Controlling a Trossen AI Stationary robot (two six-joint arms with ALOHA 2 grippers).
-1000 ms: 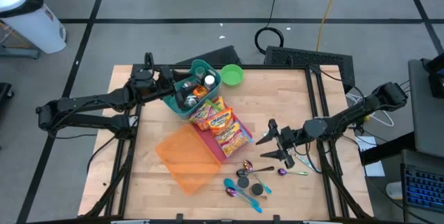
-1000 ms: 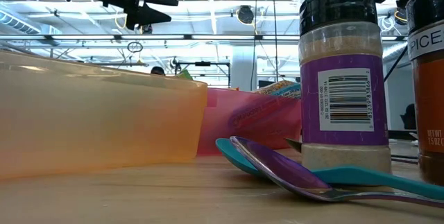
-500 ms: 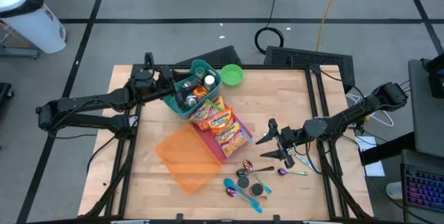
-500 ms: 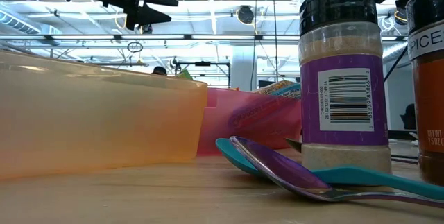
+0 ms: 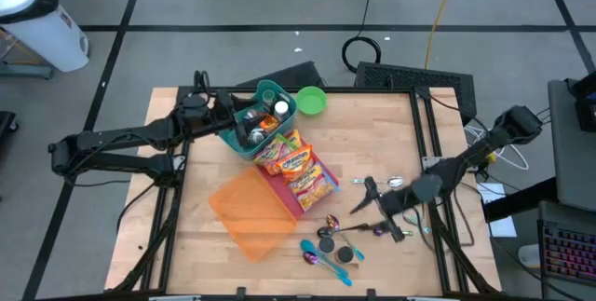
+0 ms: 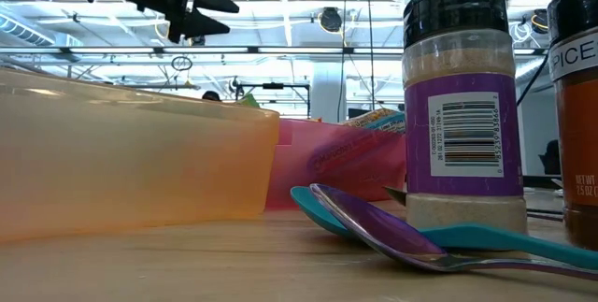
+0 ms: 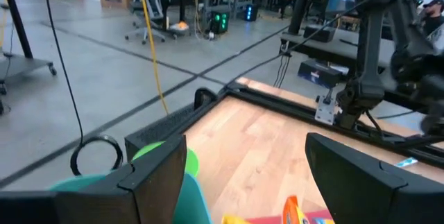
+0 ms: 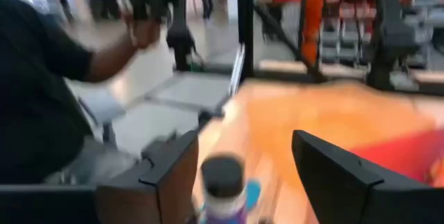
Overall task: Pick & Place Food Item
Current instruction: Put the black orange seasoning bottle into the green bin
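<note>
Snack packets (image 5: 296, 163) are our food items, lying in a pink tray (image 5: 300, 197) at the middle of the counter (image 5: 391, 143). We judge them light, soft and crinkly, slippery on the flat faces, so we would pinch one by a sealed edge or across its narrow width.

Our right pincer (image 5: 380, 210) hovers beyond the tray on its far side from the orange tub (image 5: 250, 210), fingers spread and empty, with a dark-capped spice jar (image 8: 222, 195) showing between them in the right wrist view. Our left pincer (image 5: 226, 113) waits by the teal basket (image 5: 264, 117) at the tray's other end, fingers also apart, nothing held.

Around the tray: the orange tub touching its side, a green bowl (image 5: 311, 102) past the basket, and spoons (image 5: 321, 256) and jars scattered between tray and right pincer. Those jars could tip if we sweep low toward the packets.
</note>
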